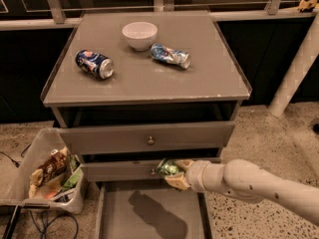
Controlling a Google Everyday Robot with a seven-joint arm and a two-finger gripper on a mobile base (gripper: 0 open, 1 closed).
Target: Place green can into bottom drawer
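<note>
My gripper [173,173] reaches in from the right on a cream arm and is shut on the green can [168,168], a small can with green-and-white print. It holds the can in the air in front of the middle drawer, above the back part of the bottom drawer [107,210]. The bottom drawer is pulled out, a wide flat grey tray with low side walls, and the arm's shadow lies on its floor.
On the cabinet top [219,78] lie a dark blue can [94,63], a white bowl [139,35] and a dented light blue can [171,56]. A clear bin of snack packets [47,176] stands on the floor at the left. A white post [294,68] rises at the right.
</note>
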